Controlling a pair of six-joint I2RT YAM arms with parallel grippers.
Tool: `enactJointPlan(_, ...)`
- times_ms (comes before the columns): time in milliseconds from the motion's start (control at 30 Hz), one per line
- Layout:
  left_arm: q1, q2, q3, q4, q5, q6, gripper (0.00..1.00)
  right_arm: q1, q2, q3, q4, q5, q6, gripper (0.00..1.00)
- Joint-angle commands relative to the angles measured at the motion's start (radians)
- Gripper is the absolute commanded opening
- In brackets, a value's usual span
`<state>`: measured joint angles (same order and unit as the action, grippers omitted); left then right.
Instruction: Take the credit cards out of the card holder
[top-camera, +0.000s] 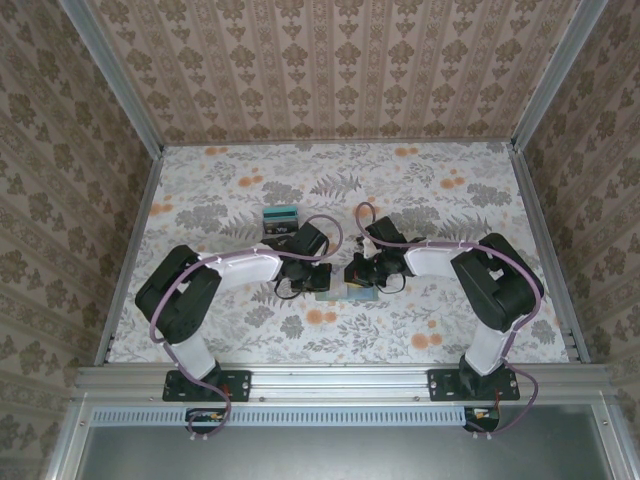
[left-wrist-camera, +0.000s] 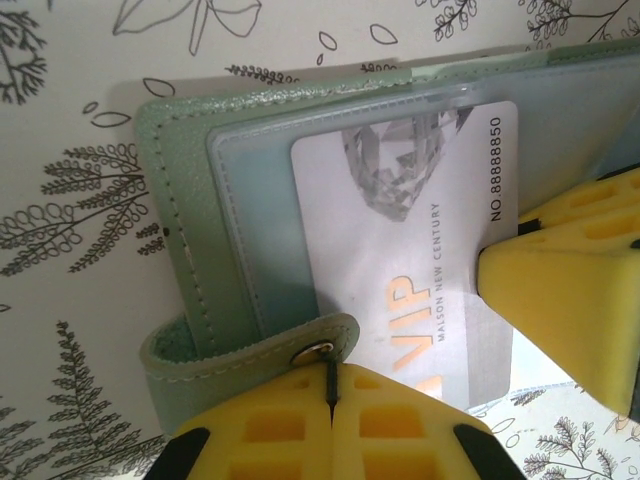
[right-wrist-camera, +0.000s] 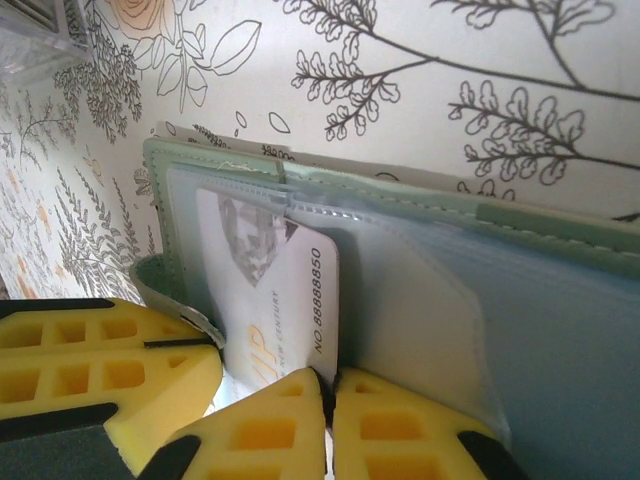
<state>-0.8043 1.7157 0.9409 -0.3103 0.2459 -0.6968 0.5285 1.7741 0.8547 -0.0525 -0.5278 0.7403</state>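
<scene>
1. Pinching the card holder (left-wrist-camera: 185, 200) by its strap (left-wrist-camera: 250, 345), the left gripper (left-wrist-camera: 330, 380) is seen with fingers pressed together
2. The right gripper (right-wrist-camera: 327, 385) is closing on the card holder's edge, with the pale credit card (right-wrist-camera: 275, 290) lodged in the holder's clear pocket just ahead of its fingertips

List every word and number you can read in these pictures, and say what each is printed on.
"VIP": large gold letters on the pale card sitting in the card holder.
"MAISON NEW CENTURY": small print beside those letters, on the same card.
"NO.88888850": dark digits along that card's edge, legible in both wrist views.
Stack of cards in the top view: any print is too small to read.
</scene>
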Motion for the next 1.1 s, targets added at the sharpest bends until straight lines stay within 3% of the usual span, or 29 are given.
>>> enactJointPlan(0,-0.005,0.037,-0.006,-0.090,-0.039,-0.019,0.00,0.003,0.018,-0.004,-0.056,0.049,-0.009,0.02)
enactJointPlan(600,0.008,0.039,-0.013,-0.089,-0.034,-0.024,0.00,-0.123,-0.174,-0.120,-0.157,0.056,-0.085,0.01)
enactJointPlan(867,0.011,-0.048,0.046,-0.091,-0.020,-0.025,0.00,-0.154,-0.328,-0.105,-0.224,0.044,-0.123,0.00)
enactJointPlan(900,0.015,-0.067,0.059,-0.090,-0.016,-0.028,0.02,-0.156,-0.347,-0.098,-0.231,0.042,-0.129,0.00)
enactJointPlan(1067,0.044,-0.166,0.096,-0.027,0.041,-0.049,0.33,-0.164,-0.411,-0.047,-0.238,-0.002,-0.139,0.00)
